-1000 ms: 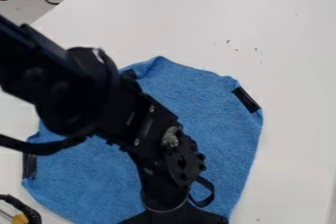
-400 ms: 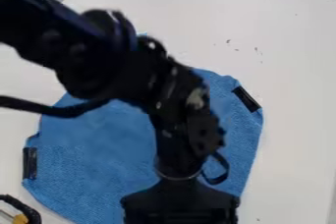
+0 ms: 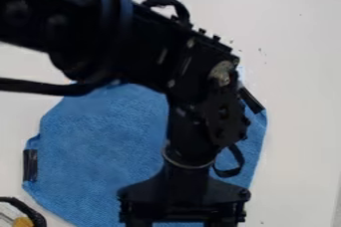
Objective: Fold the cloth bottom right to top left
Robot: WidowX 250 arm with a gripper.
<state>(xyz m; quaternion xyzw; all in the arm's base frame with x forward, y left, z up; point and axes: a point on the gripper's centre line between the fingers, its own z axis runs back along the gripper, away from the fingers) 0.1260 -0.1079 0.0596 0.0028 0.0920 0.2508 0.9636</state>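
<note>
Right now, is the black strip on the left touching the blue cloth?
Touching. The camera view shows the strip lying along the left edge of the cloth, with no gap.

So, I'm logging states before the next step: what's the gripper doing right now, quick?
Gripper: open, its fingers set wide apart, with cloth seen between them.

We see bright, diffuse light spread over the white table (image 3: 299, 56) — pale and fairly even. The black arm (image 3: 136, 47) sinks into deep darkness, its detail partly lost, with a soft sheen at upper left.
</note>
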